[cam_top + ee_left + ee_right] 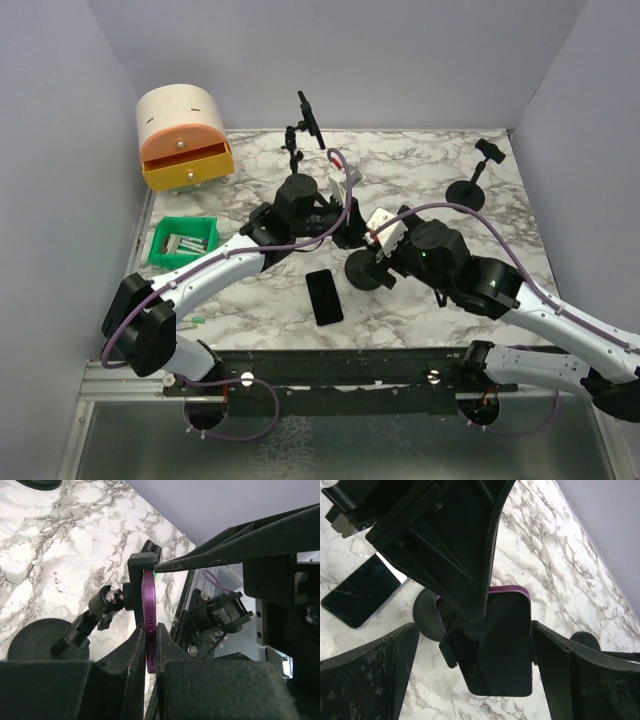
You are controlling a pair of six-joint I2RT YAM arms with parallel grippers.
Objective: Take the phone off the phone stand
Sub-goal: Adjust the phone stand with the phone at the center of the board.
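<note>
- Marble-patterned table [420,160] inside pale grey walls, seen from above, with 2 robot arms reaching from the near edge to meet at the middle.
- A purple phone [149,595] stands on edge in the black clamp [135,575] of a phone stand [95,612], whose round base [47,640] sits on the table. The phone has not left the stand.
- The left tool [151,635] is pinched narrow on the phone's thin edge, 1 finger on the screen side and 1 on the back. This looks like the grip meant to draw the phone out of the clamp.
- The right tool [474,627] is spread wide, its 2 fingers [375,675] flanking the phone's dark screen without clearly touching it. It holds nothing. Its place suggests it is there to steady the stand or give room while the left arm pulls, though that is a guess.
- The likely risk is the light stand lifting or tipping with the phone if the clamp grips hard.
- A black phone [323,297] lies flat on the table just in front of the stand.
- 2 spare stands [305,125] are farther back, 1 of them at the right [475,178].
- A beige and orange drawer box [183,135] and a green bin [185,240] sit at the left, well apart from the work.
</note>
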